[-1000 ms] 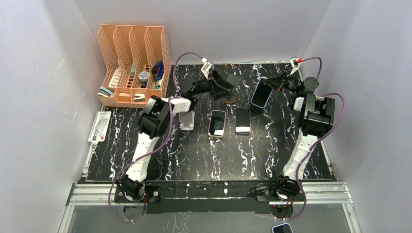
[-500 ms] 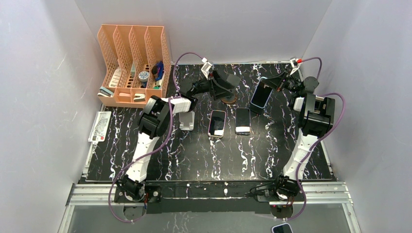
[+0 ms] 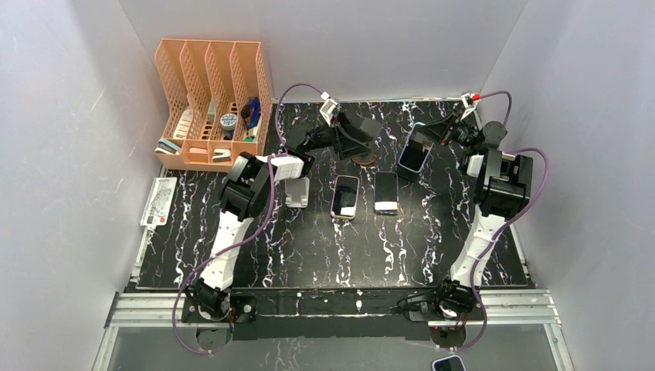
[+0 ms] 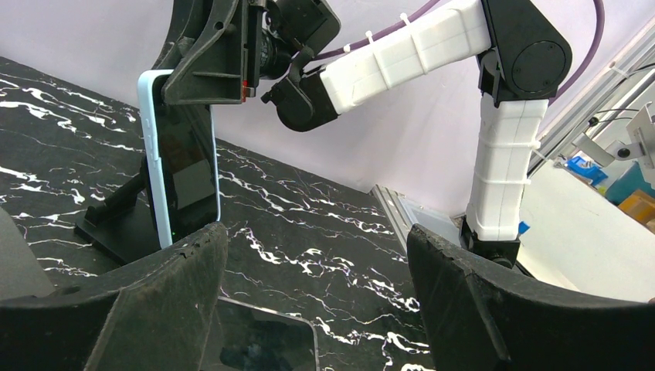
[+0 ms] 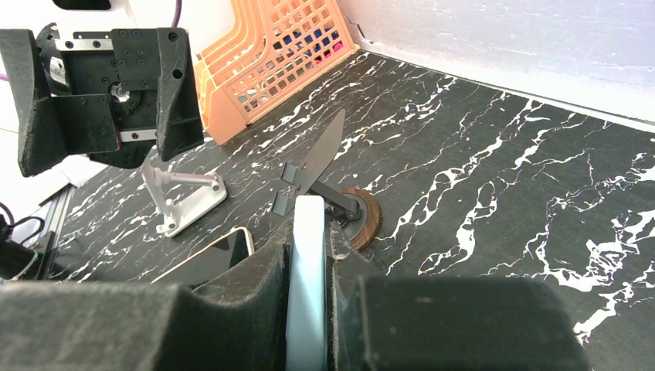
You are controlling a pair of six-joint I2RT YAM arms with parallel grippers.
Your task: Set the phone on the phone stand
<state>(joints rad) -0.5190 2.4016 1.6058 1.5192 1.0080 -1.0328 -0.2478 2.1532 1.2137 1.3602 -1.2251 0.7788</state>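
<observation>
Top view: the phone (image 3: pixel 415 151) is gripped at its upper end by the right end effector (image 3: pixel 429 133) and is held steeply tilted at the far right of the worktop (image 3: pixel 309 239). Against the two earlier top views only a slight shift of the phone is seen. The left end effector (image 3: pixel 371 131) is unchanged, poised above the round stand (image 3: pixel 363 159). The carrying is therefore judged to be over, with fine settling now in hand. A pink-edged phone (image 3: pixel 345 196) and a white-edged phone (image 3: pixel 386 192) are left flat mid-worktop.

Left wrist view: the left fingers (image 4: pixel 154 309) are seen spread wide with nothing between them, so that end effector is open. Beyond them the phone is shown almost upright, clamped from above. Its lower end is seen just beside the foot of a black stand (image 4: pixel 116 224), whose arm rises behind it; whether contact is made cannot be told.

Right wrist view: the phone is seen edge-on, pinched between the right fingers (image 5: pixel 263 286). The round stand and a silver stand (image 5: pixel 185 202) are seen well ahead, both bare. The black stand is hidden here.

Release is judged premature: seating on the black stand should be confirmed first, since a phone let go this upright could tip
</observation>
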